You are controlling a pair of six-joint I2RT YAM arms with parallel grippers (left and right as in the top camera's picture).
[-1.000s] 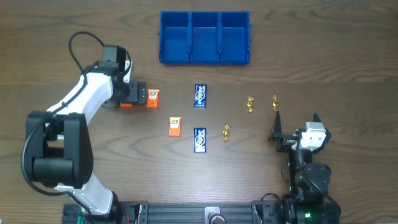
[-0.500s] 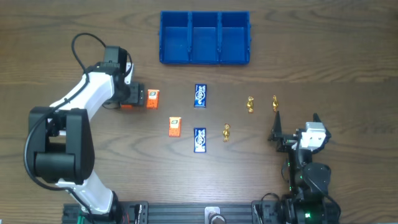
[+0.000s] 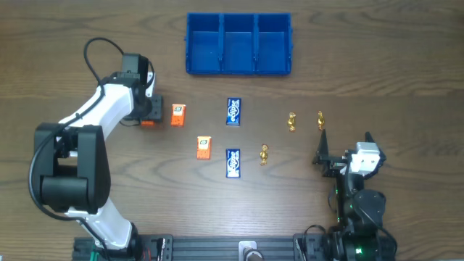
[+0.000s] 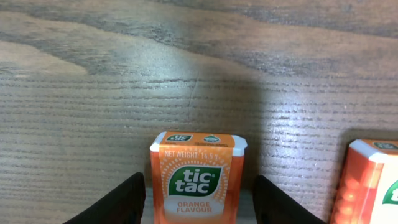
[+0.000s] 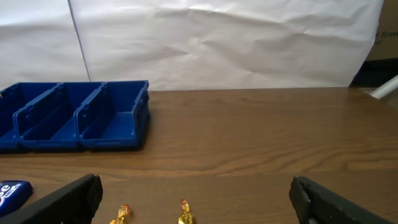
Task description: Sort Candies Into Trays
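Lying flat on the tabletop [image 3: 377, 58], an orange box [image 4: 198, 180] sits between the left fingers [image 4: 121, 202], which are closing and stand just beside its two long sides. A second orange box [image 3: 204, 147] lies near it, just to its right. The blue tray [image 3: 239, 72] stands at the far edge, well apart from every candy; its three side-by-side compartments show bare blue floors. Two blue packs [image 3: 233, 111] lie in the middle of the tabletop, one nearer the tray, the other nearer the bases. Three gold candies [image 3: 291, 122] lie to the right of them, two near each other and the third just beside the nearer pack. The right fingers [image 5: 68, 199] are spread wide near the right base, grasping nothing.
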